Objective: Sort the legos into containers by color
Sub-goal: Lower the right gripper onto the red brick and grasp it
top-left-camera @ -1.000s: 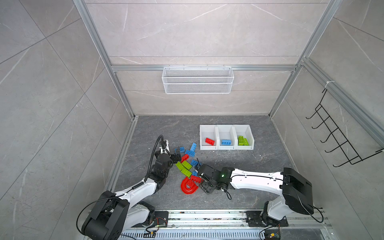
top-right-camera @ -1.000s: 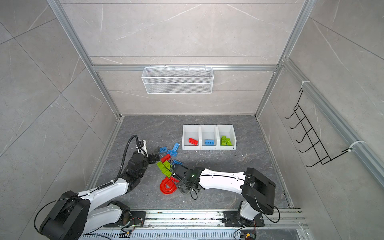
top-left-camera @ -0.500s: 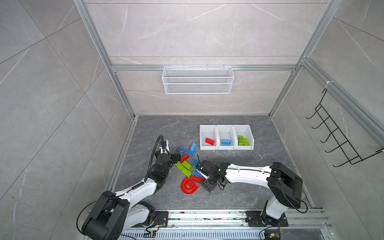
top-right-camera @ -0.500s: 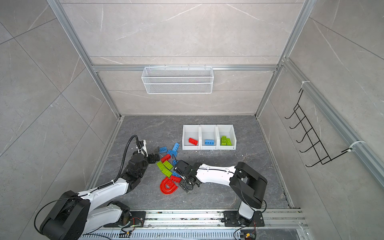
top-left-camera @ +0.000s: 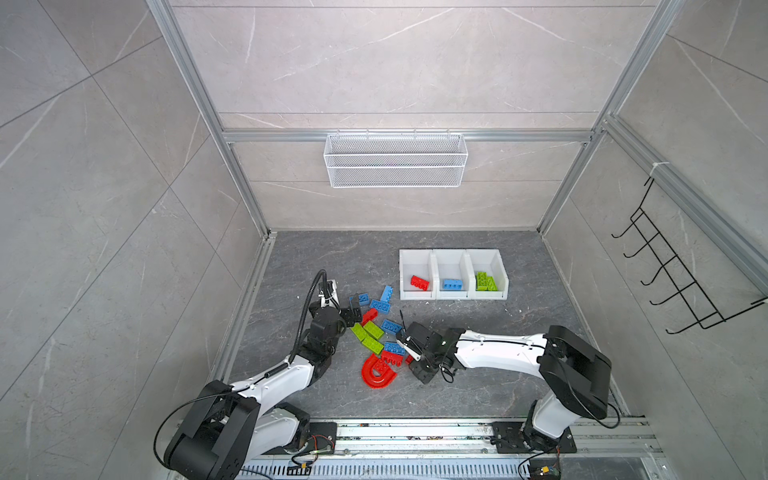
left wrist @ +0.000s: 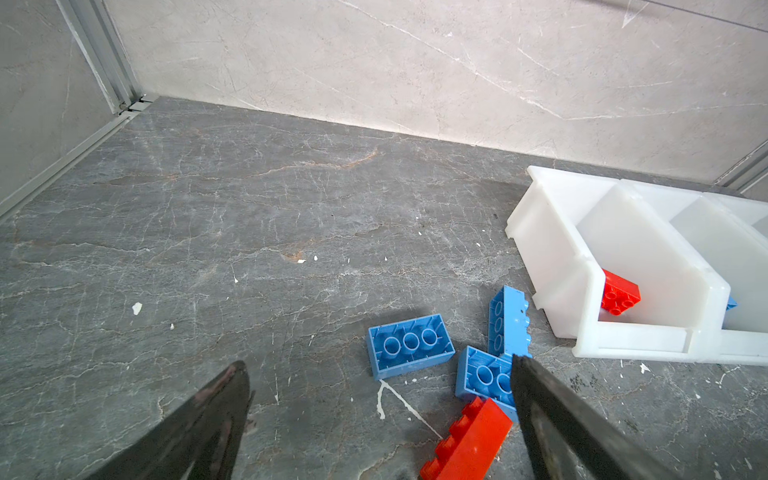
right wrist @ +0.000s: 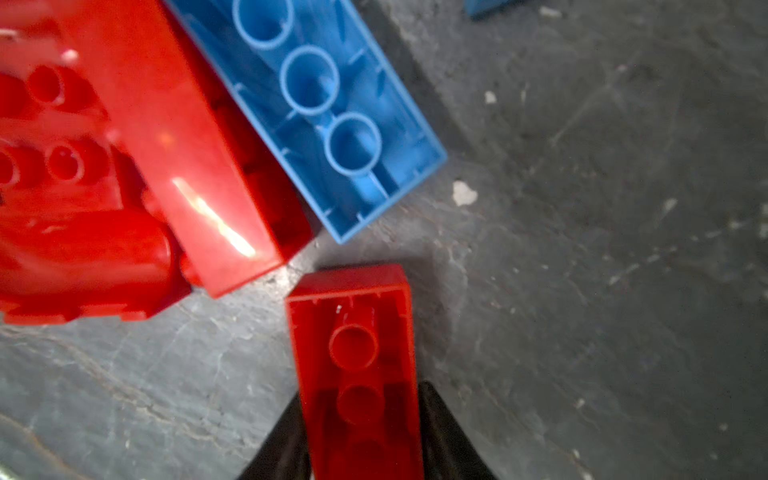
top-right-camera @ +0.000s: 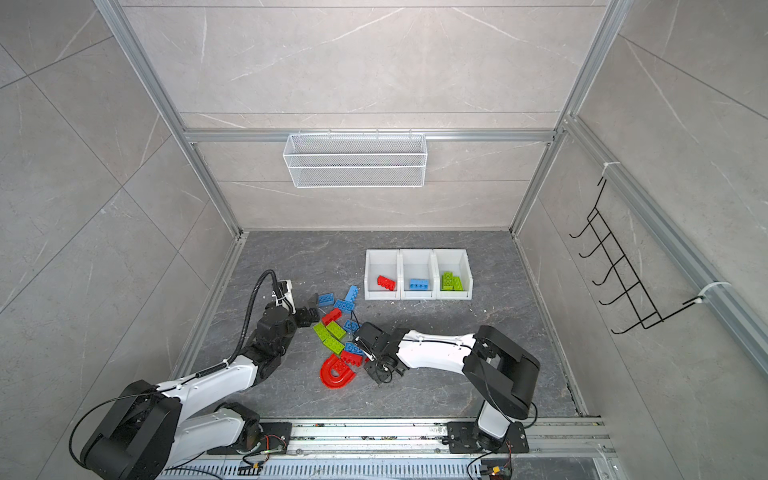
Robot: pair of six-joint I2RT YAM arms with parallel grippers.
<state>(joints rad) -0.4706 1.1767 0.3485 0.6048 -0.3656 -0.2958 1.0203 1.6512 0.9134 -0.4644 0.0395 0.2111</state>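
Observation:
Loose legos [top-left-camera: 376, 332] in red, blue and lime green lie in a pile at the floor's middle, with a red arch [top-left-camera: 377, 372] at its near edge. The three joined white containers [top-left-camera: 433, 266] stand behind and to the right, holding a red brick [top-left-camera: 419, 282], a blue one [top-left-camera: 452, 284] and green ones [top-left-camera: 485, 282]. My right gripper [right wrist: 361, 399] is closing on a red lego [right wrist: 353, 345], upside down on the floor beside an upturned blue brick [right wrist: 328, 108]. My left gripper [left wrist: 379, 362] stands open over blue bricks [left wrist: 409, 345] and a red brick [left wrist: 469, 444].
A white wire mesh basket [top-left-camera: 395, 160] hangs on the back wall. A black hook rack [top-left-camera: 681, 282] is on the right wall. Metal rails [top-left-camera: 245, 299] run along the floor's left edge and the front. Both arms lie low on either side of the pile.
My right gripper has pushed forward into the pile's near right edge and its fingers are closing on the sides of the red lego. The left arm has not moved.

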